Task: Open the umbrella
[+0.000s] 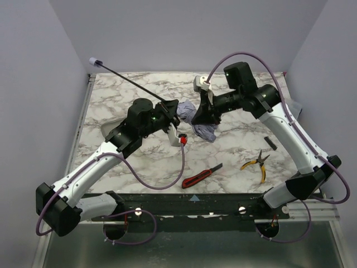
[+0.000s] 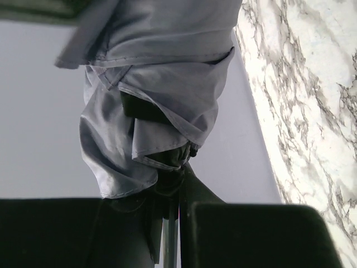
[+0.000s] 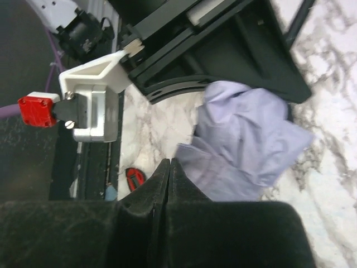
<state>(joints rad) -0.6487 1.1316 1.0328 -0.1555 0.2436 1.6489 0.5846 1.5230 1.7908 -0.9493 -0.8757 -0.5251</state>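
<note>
The umbrella is held up above the middle of the table. Its thin black shaft (image 1: 131, 84) is drawn out and runs up to the lavender handle (image 1: 95, 61) at the far left. The pale lavender canopy (image 1: 205, 133) hangs bunched and folded. My left gripper (image 1: 170, 114) is shut on the shaft just below the canopy; in the left wrist view the shaft (image 2: 170, 234) runs between the fingers and the fabric (image 2: 162, 84) fills the top. My right gripper (image 1: 201, 118) is shut, its tips (image 3: 169, 162) pressed together at the edge of the fabric (image 3: 245, 145), with nothing showing between them.
A red-and-black utility knife (image 1: 202, 176) lies near the front edge, also in the right wrist view (image 3: 134, 177). Yellow-handled pliers (image 1: 257, 163) and a small black part (image 1: 270, 142) lie at the right. Grey walls close in three sides of the marble table (image 1: 122, 100).
</note>
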